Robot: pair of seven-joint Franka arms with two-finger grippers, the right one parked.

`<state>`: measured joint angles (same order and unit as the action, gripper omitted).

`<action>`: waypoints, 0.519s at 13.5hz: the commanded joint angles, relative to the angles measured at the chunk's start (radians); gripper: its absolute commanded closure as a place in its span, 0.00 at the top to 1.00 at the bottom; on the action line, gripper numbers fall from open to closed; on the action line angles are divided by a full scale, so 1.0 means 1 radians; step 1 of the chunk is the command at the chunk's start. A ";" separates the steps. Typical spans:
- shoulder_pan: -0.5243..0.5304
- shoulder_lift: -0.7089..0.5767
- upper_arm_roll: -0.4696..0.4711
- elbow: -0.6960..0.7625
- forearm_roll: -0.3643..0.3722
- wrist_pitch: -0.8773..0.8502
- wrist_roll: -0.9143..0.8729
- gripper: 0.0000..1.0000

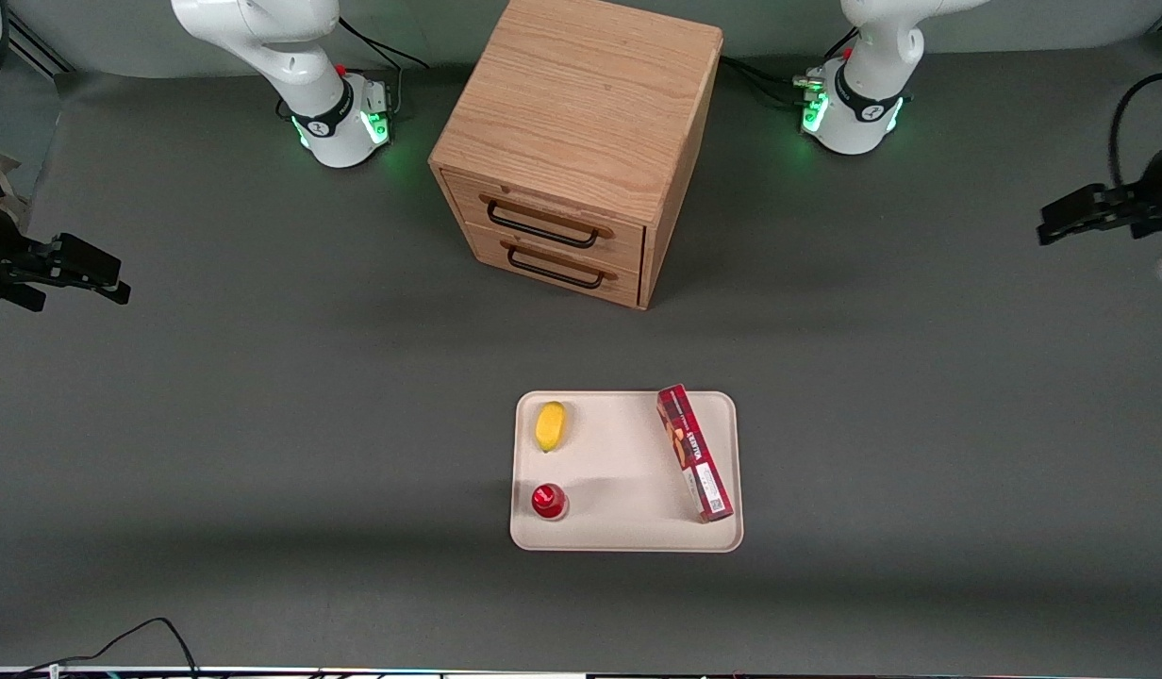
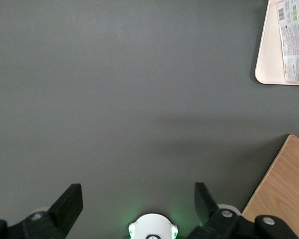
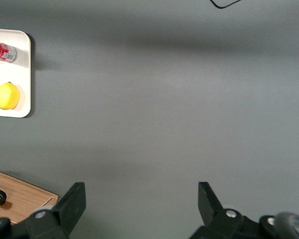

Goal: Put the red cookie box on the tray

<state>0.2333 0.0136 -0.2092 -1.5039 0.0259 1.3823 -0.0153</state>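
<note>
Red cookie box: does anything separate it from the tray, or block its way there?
Nothing visible does. The red cookie box already lies on the tray, along the edge toward the working arm's end, apart from the lemon and red can. The tool is open, over bare table.

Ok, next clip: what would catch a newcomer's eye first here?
Probably the red cookie box, lying on the cream tray along the edge toward the working arm's end, sharing it with a lemon and a small red can. The wooden drawer cabinet stands farther from the front camera. The left gripper hangs open, far from the tray.
</note>
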 commanded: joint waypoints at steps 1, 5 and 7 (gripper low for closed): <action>-0.006 -0.137 0.023 -0.166 -0.021 0.092 0.031 1.00; -0.078 -0.159 0.037 -0.199 -0.012 0.077 -0.084 1.00; -0.094 -0.141 0.056 -0.193 -0.009 0.072 -0.095 1.00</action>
<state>0.1738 -0.1198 -0.1880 -1.6682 0.0156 1.4342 -0.0787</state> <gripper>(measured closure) 0.000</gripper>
